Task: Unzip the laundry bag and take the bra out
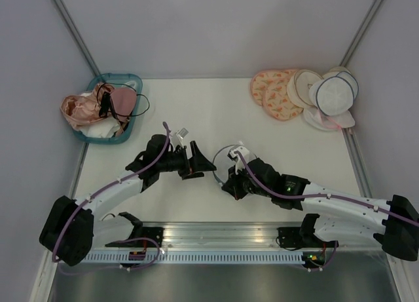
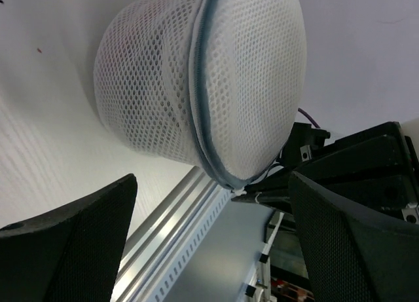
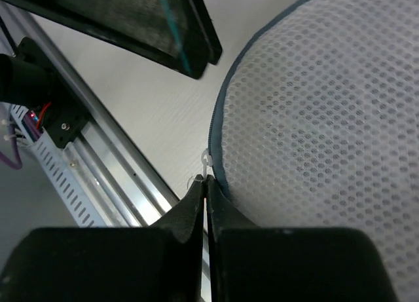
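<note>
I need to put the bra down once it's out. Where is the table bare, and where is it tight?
Bare: the back middle, between the teal basket and the pile of round bags; also the right side, between that pile and the right arm. Crowded: the centre, where the open left gripper and the right gripper meet at the laundry bag.

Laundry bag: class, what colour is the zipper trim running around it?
Dark blue-grey trim on the white mesh laundry bag; clearest in the left wrist view.

laundry bag (image 3: 314, 118) cropped at right wrist view's edge, contents hidden by mesh
</note>
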Robot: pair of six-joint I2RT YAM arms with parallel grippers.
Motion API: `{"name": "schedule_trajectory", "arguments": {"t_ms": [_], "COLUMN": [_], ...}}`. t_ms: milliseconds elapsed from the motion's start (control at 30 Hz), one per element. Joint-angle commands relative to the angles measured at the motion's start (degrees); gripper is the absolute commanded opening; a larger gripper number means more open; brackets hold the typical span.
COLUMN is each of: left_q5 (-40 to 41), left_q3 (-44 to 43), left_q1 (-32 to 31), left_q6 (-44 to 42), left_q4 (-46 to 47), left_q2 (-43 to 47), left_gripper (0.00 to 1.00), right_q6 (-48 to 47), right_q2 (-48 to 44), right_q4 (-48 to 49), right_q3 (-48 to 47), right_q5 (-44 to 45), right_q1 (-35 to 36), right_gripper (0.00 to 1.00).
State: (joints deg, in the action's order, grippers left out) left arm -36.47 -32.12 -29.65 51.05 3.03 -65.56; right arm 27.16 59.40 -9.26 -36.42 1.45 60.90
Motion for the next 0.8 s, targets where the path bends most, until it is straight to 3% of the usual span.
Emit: {"name": "schedule_trajectory", "arguments": {"t_ms": [0,100,167,233,300,333,567,667,767], "left_q5": [0.00,0.17,-0.09,-1.41,-1.59,-1.68,-0.01,-0.79,-1.94], "left_q3": [1.18,-0.22,-0.49,-0.84,-1.37,-1.63,-4.44,-5.50,-6.81], "left_q1": [-2.42,-4.45,-5.15,-5.42,-5.60,-5.60,-4.81,-3.31,-2.17], "left_q6": [8.80,9.60,10.82,11.70,11.62,11.53,6.35,4.33,1.26], "left_q4": [10.58,13.14,16.72,18.94,18.86,18.68,11.48,9.02,6.03], "left_q2": [-2.81,-6.42,-7.82,-9.93,-10.99,-10.99,-9.59,-9.41,-9.85], "left_gripper": [1.00,0.99,0.92,0.53,0.06,0.02,0.02,0.02,0.02], "right_q6": [-0.44,-0.53,-0.44,-0.44,-0.44,-0.61,-0.79,0.96,5.09], "right_q2": [1.24,1.86,1.78,1.34,0.81,0.63,-0.42,1.68,1.25], "right_q4": [6.70,6.62,6.79,6.45,5.22,4.60,-4.35,-16.18,-21.40], "right_q3": [0.30,0.21,0.56,0.65,0.57,0.48,-1.71,-4.09,-4.88], "right_q5": [-6.02,-5.67,-5.50,-5.15,-4.27,-3.83,2.31,9.85,19.80], "right_q1": [0.09,0.09,0.09,0.09,0.09,0.18,0.53,0.79,0.79], "right_gripper": [0.00,0.00,0.01,0.00,0.00,0.00,0.00,0.00,0.00]}}
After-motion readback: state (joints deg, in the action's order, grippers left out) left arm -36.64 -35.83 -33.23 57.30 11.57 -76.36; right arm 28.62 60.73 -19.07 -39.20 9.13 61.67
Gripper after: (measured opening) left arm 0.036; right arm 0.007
